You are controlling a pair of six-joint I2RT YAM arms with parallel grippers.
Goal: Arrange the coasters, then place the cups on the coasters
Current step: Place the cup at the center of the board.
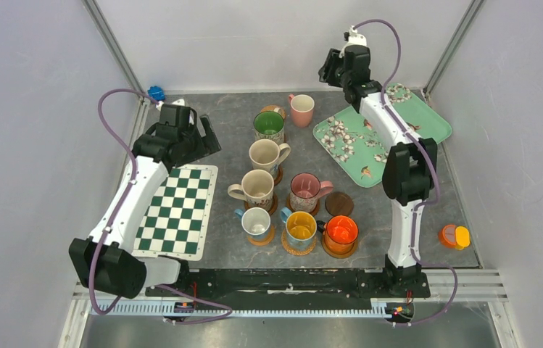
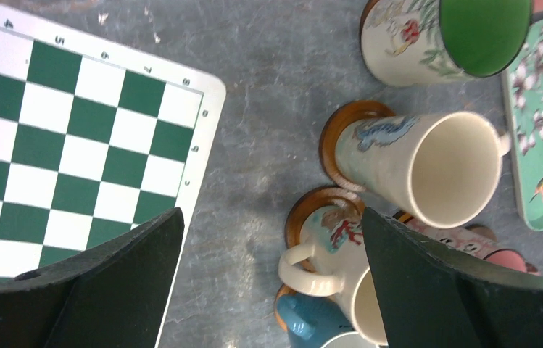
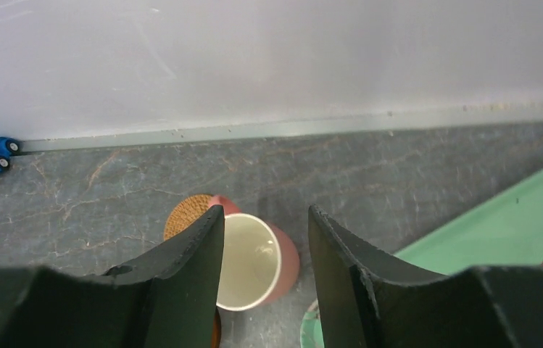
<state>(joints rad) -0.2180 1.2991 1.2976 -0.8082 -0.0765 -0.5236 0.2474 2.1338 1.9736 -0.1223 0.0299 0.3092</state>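
The mint floral tray [image 1: 341, 138] lies at the far right of the table and serves as the landmark. Above the tray's far left corner hangs the right gripper [image 3: 264, 217], its jaws parted and gripping nothing. Below it, just left of the tray, the small pink cup [image 1: 301, 110] stands upright on bare table, with a woven coaster [image 3: 185, 214] just beyond it on the side away from the tray.

Further left of the tray the green-inside cup [image 1: 269, 126] stands. On the tray's near-left side two cream cups [image 1: 267, 154] sit on brown coasters, one nearer than the other. The pink speckled cup [image 1: 304, 192] stands on a coaster near the tray's near corner, and an empty brown coaster [image 1: 339, 204] lies beside it. Nearest of all from the tray is a row of three cups on coasters: light-blue [image 1: 257, 223], blue with yellow inside [image 1: 301, 228] and clear orange [image 1: 341, 232].

Well left of the tray, the left gripper [image 1: 209, 139] hovers wide open and empty over the checkered mat's [image 1: 177, 210] far corner.
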